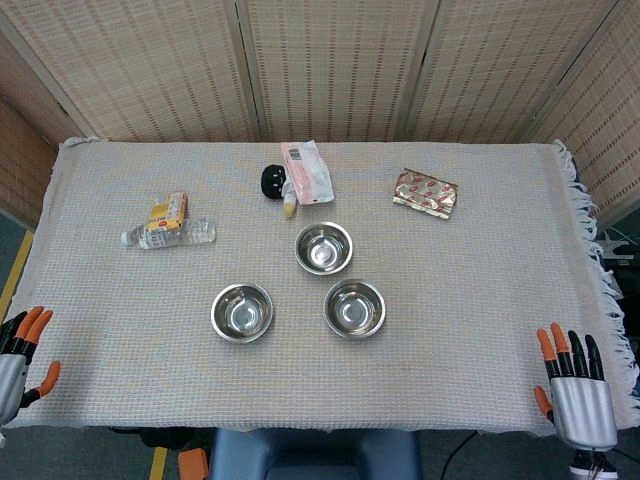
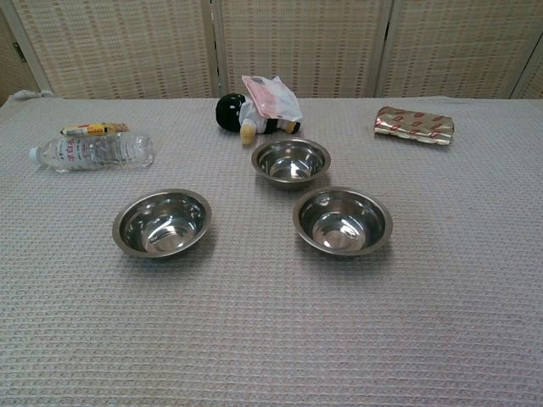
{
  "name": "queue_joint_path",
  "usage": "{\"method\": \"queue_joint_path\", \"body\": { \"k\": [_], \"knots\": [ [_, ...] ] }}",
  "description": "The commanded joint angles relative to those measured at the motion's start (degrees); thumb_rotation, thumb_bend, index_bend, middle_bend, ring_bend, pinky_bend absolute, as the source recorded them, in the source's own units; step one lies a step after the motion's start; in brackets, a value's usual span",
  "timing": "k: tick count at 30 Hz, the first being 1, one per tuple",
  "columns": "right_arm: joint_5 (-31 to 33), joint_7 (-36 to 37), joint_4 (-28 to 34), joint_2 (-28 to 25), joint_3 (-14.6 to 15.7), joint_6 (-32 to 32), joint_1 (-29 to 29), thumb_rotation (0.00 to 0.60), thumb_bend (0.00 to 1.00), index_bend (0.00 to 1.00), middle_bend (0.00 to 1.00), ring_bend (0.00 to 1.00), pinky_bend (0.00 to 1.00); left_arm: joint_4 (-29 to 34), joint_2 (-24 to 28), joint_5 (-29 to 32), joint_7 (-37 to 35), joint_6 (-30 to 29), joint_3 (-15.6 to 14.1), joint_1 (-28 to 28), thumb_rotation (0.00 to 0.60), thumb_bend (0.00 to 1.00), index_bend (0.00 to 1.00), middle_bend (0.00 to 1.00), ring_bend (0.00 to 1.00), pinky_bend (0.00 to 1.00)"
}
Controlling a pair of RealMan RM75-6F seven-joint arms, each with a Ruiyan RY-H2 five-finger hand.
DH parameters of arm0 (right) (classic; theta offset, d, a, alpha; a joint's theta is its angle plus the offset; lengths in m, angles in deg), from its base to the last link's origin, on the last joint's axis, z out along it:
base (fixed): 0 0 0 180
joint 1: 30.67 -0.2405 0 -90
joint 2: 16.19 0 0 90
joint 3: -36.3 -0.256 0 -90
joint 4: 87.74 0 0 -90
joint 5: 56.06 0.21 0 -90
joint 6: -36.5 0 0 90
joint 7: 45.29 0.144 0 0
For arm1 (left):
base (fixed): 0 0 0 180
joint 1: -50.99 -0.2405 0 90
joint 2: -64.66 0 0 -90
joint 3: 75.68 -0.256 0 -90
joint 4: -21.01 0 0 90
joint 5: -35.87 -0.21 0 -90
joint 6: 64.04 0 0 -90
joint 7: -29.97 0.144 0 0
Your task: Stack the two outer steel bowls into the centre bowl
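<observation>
Both hands, left hand (image 1: 20, 352) and right hand (image 1: 575, 385), hover empty, fingers spread, at worktop's (image 1: 480, 300) near edge. Three round steel bowls sit separate: left bowl (image 1: 242, 312), right bowl (image 1: 355, 307), far bowl (image 1: 323, 248). Grip rims squarely; lower concentrically.

Three shiny steel bowls sit upright and apart, between the two hands: left bowl (image 1: 242, 312), right bowl (image 1: 354, 307), far bowl (image 1: 323, 248).
</observation>
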Motion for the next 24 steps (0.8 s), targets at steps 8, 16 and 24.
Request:
{"method": "queue_joint_path", "body": {
  "k": [8, 16, 24],
  "knots": [
    [-4.17, 0.16, -0.58, 3.84, -4.45, -17.43, -13.55, 0.6, 0.17, 0.13, 0.0, 0.0, 0.0, -0.33, 0.42, 0.48, -1.91, 0.51, 0.48, 0.31, 0.6, 0.45, 0.0, 0.0, 0.0, 0.1],
    [-0.33, -8.2, -4.66, 14.72, -10.23, -32.1, -25.19, 0.6, 0.17, 0.27, 0.0, 0.0, 0.0, -0.91, 0.98, 1.76, -3.95, 1.27, 0.69, -0.05, 0.6, 0.45, 0.0, 0.0, 0.0, 0.1],
    [-0.87, -5.25, -10.35, 21.57, -11.42, -33.61, -29.79, 0.6, 0.17, 0.41, 0.0, 0.0, 0.0, -0.04, 1.76, 1.15, -4.29, -0.81, 0.34, -1.29, 0.6, 0.45, 0.0, 0.0, 0.0, 0.1]
  ]
}}
